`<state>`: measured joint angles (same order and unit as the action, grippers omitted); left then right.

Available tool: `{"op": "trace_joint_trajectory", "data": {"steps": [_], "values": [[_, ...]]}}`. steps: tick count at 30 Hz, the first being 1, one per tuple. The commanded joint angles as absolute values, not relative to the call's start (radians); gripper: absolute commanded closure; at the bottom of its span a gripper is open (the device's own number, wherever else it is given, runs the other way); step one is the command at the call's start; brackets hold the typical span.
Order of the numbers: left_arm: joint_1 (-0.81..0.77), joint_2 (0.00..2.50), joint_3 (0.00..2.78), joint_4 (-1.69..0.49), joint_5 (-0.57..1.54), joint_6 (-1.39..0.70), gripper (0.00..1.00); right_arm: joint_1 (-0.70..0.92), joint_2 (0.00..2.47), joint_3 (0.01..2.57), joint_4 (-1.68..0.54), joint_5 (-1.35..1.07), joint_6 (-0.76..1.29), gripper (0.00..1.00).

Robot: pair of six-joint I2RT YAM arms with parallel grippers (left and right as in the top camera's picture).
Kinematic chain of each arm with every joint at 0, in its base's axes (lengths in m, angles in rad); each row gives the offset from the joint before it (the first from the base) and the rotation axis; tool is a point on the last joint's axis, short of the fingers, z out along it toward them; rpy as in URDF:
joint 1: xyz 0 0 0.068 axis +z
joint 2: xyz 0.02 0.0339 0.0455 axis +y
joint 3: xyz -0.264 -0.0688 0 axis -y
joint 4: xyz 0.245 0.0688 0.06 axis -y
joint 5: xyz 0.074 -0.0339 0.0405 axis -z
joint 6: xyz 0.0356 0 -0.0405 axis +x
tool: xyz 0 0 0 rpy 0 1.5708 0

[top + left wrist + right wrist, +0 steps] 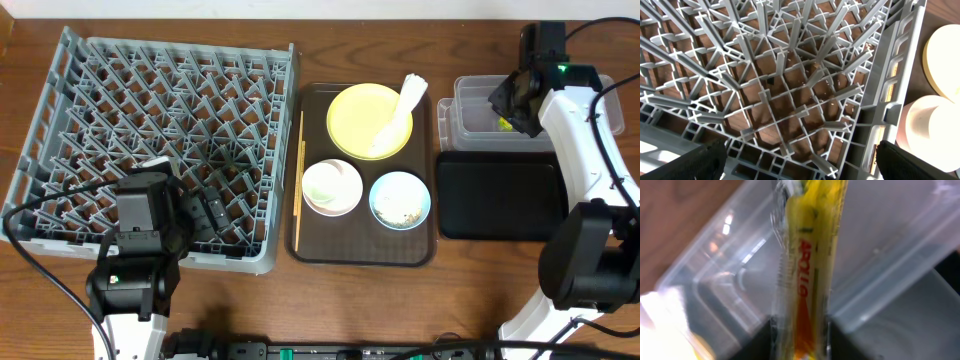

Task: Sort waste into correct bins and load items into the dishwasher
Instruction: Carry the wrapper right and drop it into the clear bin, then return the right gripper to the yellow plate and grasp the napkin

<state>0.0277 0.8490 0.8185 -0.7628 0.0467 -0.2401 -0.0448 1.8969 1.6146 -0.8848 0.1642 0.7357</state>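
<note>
Taking twelve o'clock as the far edge of the overhead view, the right gripper (799,347) is hanging over the clear tub (470,95) at two o'clock. A wrapper (807,265), yellow-green and orange with red lettering, is standing lengthwise between its dark fingers. They are sitting narrow, close against either side of the wrapper, but the wrist view is blurred and I cannot tell whether they are actually gripping it. The white right arm is crossing the tub's three o'clock side and hiding part of it. It is also overlapping the same edge of the black tray (500,195), which is lying just beside the tub at its six o'clock. The left gripper (805,162) is hovering above the rack (170,100), near that rack's five o'clock corner, with its fingers spread wide and nothing between them; only grey pegs are showing below. The left arm is covering the rack's six o'clock rim. Between the rack and the bins, a brown tray (310,250) is sitting at the centre. It is carrying a yellow plate (355,120) at twelve o'clock with a napkin (400,115) draped over the plate's three o'clock rim. A white bowl (332,187) is at seven o'clock, and a blue bowl (400,200) with pale scraps (402,210) inside is at five. Chopsticks (298,180) are lying along the tray's nine o'clock edge.
</note>
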Motion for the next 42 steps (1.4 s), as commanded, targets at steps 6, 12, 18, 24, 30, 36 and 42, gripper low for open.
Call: {"op": "trace_joint_trajectory", "data": {"steps": [6,12,18,24,30,36,42], "values": [[0.023,0.848,0.839,-0.770,0.049,-0.249,0.02,-0.025,1.868,1.613,-0.756,-0.094,0.646,0.02],[0.024,0.848,0.839,-0.770,0.049,-0.249,0.02,0.121,1.872,1.613,-0.706,-0.117,0.502,0.14],[0.023,0.848,0.839,-0.770,0.049,-0.249,0.02,0.316,1.940,1.613,-0.679,0.111,0.521,0.24],[0.023,0.848,0.839,-0.770,0.049,-0.249,0.02,0.400,2.056,1.613,-0.650,0.161,0.582,0.28],[0.023,0.848,0.838,-0.770,0.049,-0.249,0.02,0.420,2.153,1.613,-0.642,0.161,0.643,0.35],[0.023,0.848,0.838,-0.770,0.049,-0.249,0.02,0.418,2.223,1.613,-0.643,0.152,0.684,0.67],[0.023,0.848,0.838,-0.774,0.050,-0.249,0.02,0.410,2.179,1.631,-0.647,0.150,0.671,0.99]]}}
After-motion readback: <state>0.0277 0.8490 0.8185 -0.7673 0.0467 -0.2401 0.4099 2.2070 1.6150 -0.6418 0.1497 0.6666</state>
